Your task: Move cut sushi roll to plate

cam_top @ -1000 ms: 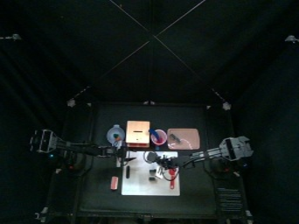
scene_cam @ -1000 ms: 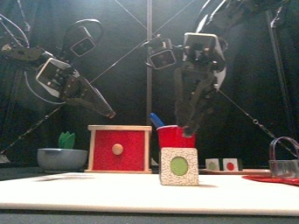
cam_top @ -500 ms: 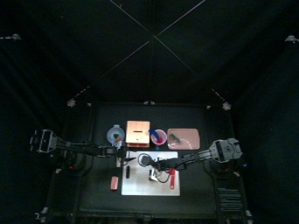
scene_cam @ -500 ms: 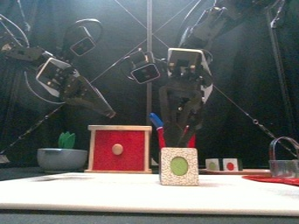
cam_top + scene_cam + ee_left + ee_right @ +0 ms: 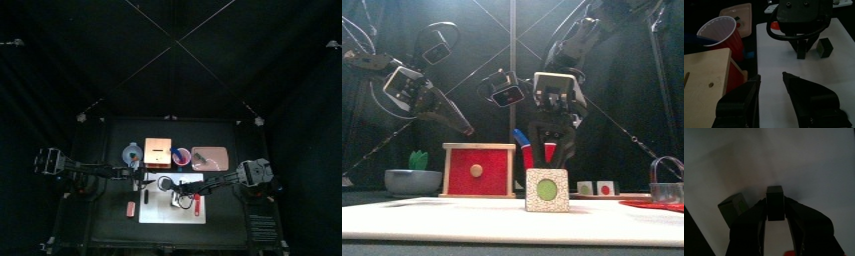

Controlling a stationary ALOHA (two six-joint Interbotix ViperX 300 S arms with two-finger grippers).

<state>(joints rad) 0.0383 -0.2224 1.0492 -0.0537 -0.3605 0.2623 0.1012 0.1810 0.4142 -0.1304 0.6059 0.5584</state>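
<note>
On the small black table, a white board lies toward the front with the pinkish-brown plate close behind it, beside a red cup. Over the board the right gripper has its two jaws pressed against either side of one dark piece of the cut sushi roll, another piece lying just beside; the left gripper hangs at the board's edge, jaws narrowly apart and holding nothing.

red cup – upright; wooden box – red front
</note>
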